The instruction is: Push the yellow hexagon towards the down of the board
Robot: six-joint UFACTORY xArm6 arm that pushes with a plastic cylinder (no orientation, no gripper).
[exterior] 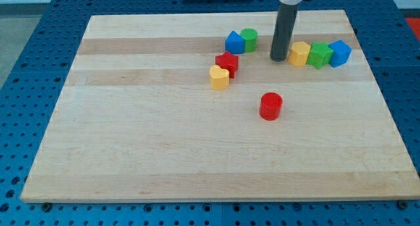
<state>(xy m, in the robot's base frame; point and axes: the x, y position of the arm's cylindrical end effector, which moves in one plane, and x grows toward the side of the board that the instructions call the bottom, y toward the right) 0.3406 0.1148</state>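
Note:
The yellow hexagon (pixel 300 53) sits near the view's top right, at the left end of a touching row with a green block (pixel 319 55) and a blue block (pixel 339 52). My tip (pixel 279 58) stands on the board just left of the yellow hexagon, very close to it. The dark rod rises from the tip toward the view's top.
A blue block (pixel 234 42) and a green cylinder (pixel 249 38) sit left of the tip. A red block (pixel 227 63) touches a yellow block (pixel 219 77) below them. A red cylinder (pixel 270 106) stands alone near the middle. The wooden board (pixel 131 134) lies on a blue perforated table.

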